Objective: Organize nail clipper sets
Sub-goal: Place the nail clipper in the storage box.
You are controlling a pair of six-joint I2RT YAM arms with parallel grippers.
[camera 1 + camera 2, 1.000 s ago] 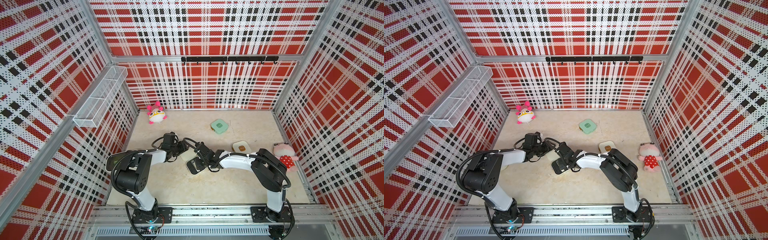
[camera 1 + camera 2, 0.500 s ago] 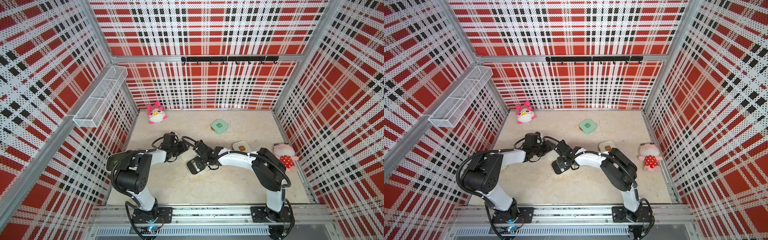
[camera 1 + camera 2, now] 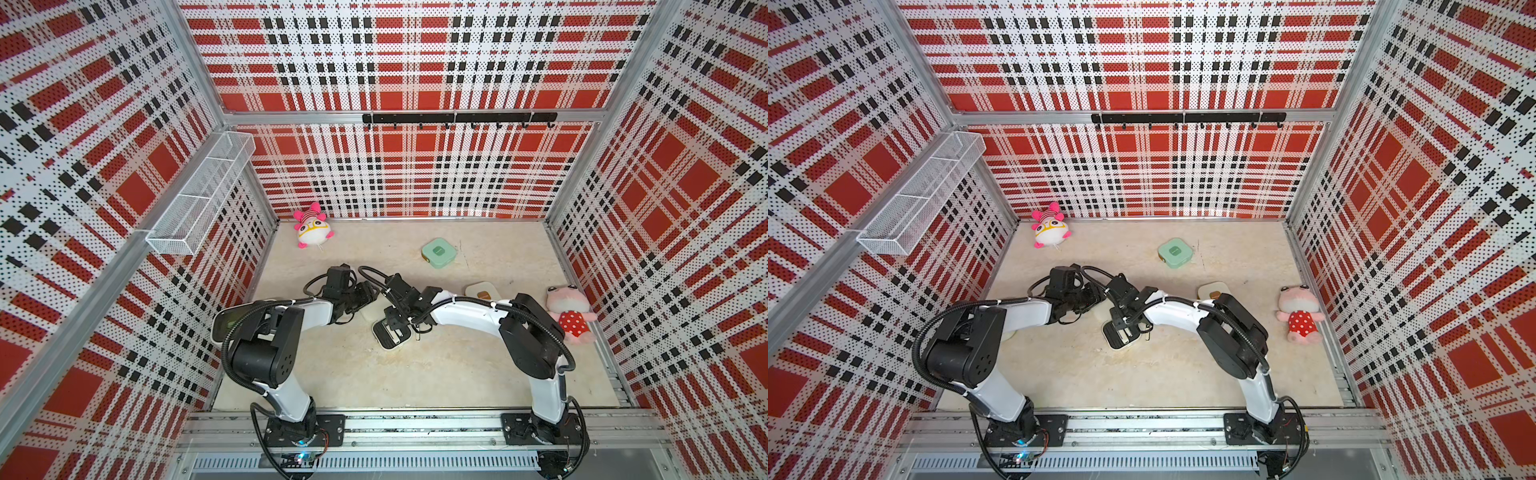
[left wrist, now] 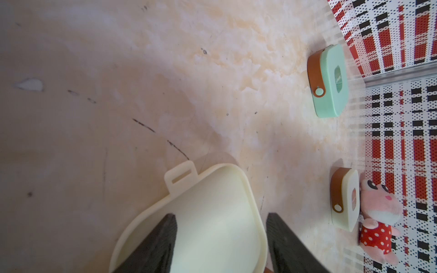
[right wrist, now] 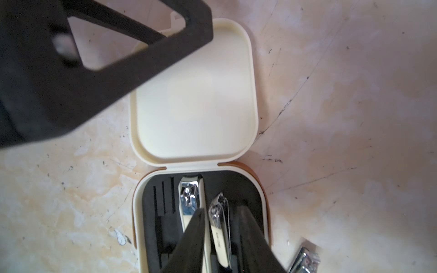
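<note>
Right wrist view: right gripper (image 5: 221,210) stands slightly parted, clipper (image 5: 220,232) lying loose between its fingers. Left gripper (image 4: 221,215), parted, straddles the cream lid (image 4: 208,189) rim.

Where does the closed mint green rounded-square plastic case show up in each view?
Top view: mint green case on the far part of the beige tabletop, beyond the closed cream case.
Top view: mint green case at the same far spot.
Left wrist: near the plaid wall, brown strap facing the camera.
Right wrist: not in it.
Shared landmark: the pink frog plush toy beside the closed cream case.
</note>
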